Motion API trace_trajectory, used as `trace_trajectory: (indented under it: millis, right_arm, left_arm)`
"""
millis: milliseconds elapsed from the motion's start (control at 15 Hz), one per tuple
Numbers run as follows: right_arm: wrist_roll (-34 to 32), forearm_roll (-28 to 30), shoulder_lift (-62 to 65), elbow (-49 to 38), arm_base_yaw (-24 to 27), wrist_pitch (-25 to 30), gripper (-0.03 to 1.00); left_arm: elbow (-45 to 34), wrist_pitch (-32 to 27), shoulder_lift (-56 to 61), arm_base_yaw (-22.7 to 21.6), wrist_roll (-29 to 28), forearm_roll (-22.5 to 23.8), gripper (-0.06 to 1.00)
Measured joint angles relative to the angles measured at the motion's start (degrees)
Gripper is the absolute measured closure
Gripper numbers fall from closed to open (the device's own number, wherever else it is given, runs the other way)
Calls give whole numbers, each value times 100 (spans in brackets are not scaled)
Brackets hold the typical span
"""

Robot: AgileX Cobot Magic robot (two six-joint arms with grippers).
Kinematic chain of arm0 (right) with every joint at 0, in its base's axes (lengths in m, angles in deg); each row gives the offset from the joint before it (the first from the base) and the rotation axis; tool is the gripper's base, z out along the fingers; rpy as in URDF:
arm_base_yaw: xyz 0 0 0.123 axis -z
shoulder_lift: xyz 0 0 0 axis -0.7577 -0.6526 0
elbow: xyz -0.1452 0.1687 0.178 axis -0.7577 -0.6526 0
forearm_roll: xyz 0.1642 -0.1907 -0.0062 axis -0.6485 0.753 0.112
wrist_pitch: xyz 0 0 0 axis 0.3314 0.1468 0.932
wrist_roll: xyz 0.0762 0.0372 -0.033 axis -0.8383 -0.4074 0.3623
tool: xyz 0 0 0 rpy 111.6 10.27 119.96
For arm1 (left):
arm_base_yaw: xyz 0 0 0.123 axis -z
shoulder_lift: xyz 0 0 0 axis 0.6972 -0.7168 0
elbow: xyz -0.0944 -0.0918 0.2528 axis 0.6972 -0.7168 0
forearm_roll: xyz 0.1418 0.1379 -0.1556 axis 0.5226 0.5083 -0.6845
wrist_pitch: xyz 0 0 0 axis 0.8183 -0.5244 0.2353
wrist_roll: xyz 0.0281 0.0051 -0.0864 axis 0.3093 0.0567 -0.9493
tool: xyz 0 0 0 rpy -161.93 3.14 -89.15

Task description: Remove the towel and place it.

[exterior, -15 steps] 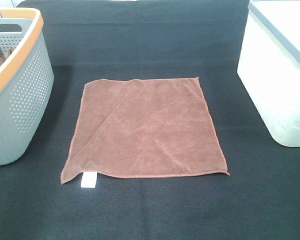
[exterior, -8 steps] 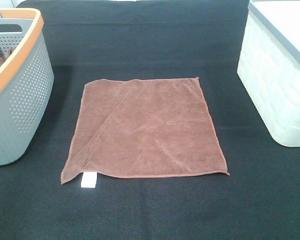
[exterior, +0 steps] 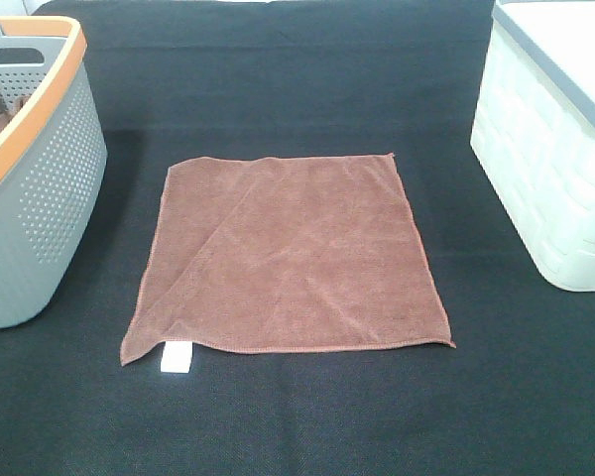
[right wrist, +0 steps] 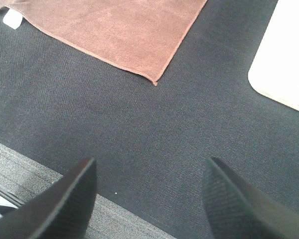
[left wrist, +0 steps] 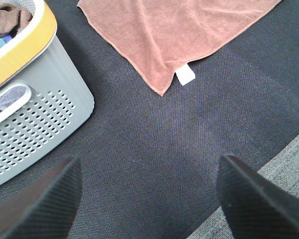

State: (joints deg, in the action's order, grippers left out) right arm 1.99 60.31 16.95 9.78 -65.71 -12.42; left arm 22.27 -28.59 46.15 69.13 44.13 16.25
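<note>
Light is even and diffuse from overhead, with only soft, faint shadows beside the grey basket (exterior: pixel 35 188) at nine o'clock and the white bin (exterior: pixel 550 169) at three o'clock in the high view. That bin is overexposed, its top washed to near-plain white. The black table (exterior: pixel 297 79) cover reads dark, with fine grain and slight noise. The towel (exterior: pixel 288 253) is sharp. In both wrist views the near gripper fingers (left wrist: pixel 37 204) (right wrist: pixel 241 201) are soft-focused, dark and detail-poor.
</note>
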Motion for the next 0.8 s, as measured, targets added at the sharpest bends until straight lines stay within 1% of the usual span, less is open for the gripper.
trace_trajectory:
  millis: [667, 733, 800]
  right_arm:
    - [0, 0, 6, 0, 0, 0, 37]
    - [0, 0, 6, 0, 0, 0, 37]
    - [0, 0, 6, 0, 34, 0, 37]
  left_arm:
    - [0, 40, 0, 0, 17, 0, 22]
    - [0, 40, 0, -195, 17, 0, 22]
    - [0, 40, 0, -481, 17, 0, 22]
